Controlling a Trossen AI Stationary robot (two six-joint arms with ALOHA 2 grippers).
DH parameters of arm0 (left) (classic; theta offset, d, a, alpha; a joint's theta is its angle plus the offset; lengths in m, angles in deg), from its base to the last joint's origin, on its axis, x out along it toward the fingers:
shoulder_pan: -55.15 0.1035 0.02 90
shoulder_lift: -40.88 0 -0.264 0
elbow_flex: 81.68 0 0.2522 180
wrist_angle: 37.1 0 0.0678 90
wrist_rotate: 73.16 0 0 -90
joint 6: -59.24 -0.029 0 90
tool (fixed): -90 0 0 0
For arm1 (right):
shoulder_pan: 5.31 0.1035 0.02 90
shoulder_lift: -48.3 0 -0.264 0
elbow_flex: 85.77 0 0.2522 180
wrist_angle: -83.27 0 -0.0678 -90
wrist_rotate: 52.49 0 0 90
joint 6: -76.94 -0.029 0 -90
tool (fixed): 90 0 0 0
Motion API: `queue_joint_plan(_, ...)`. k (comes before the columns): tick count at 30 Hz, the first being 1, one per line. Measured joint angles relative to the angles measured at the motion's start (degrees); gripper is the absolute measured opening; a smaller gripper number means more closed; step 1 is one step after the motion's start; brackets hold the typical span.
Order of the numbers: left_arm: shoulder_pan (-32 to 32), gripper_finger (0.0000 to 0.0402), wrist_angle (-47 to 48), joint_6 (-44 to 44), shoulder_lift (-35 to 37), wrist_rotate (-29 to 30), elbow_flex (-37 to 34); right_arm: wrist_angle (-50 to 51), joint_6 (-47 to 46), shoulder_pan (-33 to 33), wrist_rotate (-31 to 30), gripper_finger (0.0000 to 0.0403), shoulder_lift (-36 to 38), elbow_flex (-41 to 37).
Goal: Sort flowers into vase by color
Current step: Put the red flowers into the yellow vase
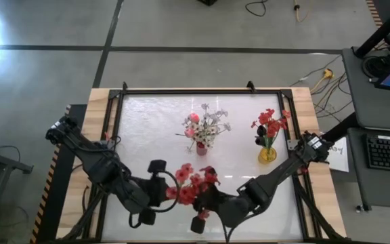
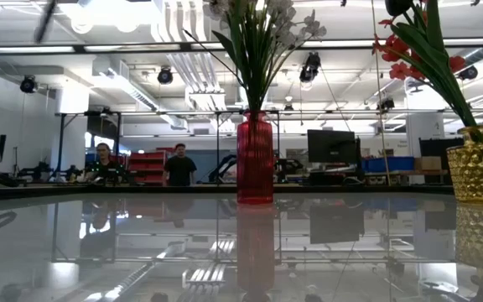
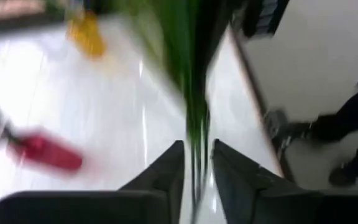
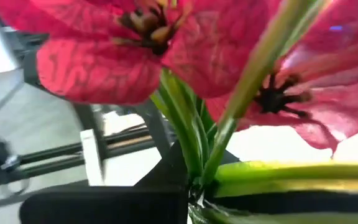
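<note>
A bunch of red blooms (image 1: 191,183) on green stems is between both grippers near the table's near edge. My left gripper (image 1: 166,188) is letting go of it on the left, and my right gripper (image 1: 207,202) is shut on it from the right. The red blooms (image 4: 104,56) fill the right wrist view. A pink-red vase (image 1: 202,146) stands mid-table with white sprays and a pink rosebud in it. A yellow vase (image 1: 267,154) to its right holds red blooms. In the low view the pink-red vase (image 2: 254,159) and the yellow vase (image 2: 480,164) show, but neither gripper. My left gripper has the bunch's green stems (image 3: 196,146) loose between its two opening fingers (image 3: 169,177). The stems run on along and past the fingers, away from the wrist. My right gripper holds the green stems (image 4: 199,163) close below the red blooms. Its own body hides the fingertips, so the kind of hold does not show. The blooms stand out just ahead of the fingers.
The glossy white table top (image 1: 147,129) has a black frame and wooden side boards. Bare surface lies left of the pink-red vase and between the vases and the grippers. Beyond the far edge, people stand in the room (image 2: 179,168).
</note>
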Motion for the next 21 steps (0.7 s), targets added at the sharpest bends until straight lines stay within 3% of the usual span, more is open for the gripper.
queue_joint_plan(6,-2.3,0.0123,18.4,11.9,0.8,0.1,2.2,9.7,-3.2,7.3,-19.4,0.0011,2.6,0.0)
queue_joint_plan(11,-5.0,0.0138,20.5,16.7,2.2,4.6,0.9,35.8,-22.5,14.5,-30.6,0.001,6.5,0.1)
queue_joint_plan(16,-5.3,0.0138,19.2,17.1,2.2,7.9,0.8,64.8,-44.9,20.2,-31.4,0.001,9.6,0.1)
queue_joint_plan(19,-5.0,0.0135,18.3,17.0,2.2,10.1,0.8,78.6,-53.1,22.5,-26.5,0.001,10.9,0.1)
queue_joint_plan(21,-4.8,0.0133,17.8,17.4,2.2,10.3,0.8,79.1,-52.7,23.1,-22.2,0.0009,12.2,-0.7)
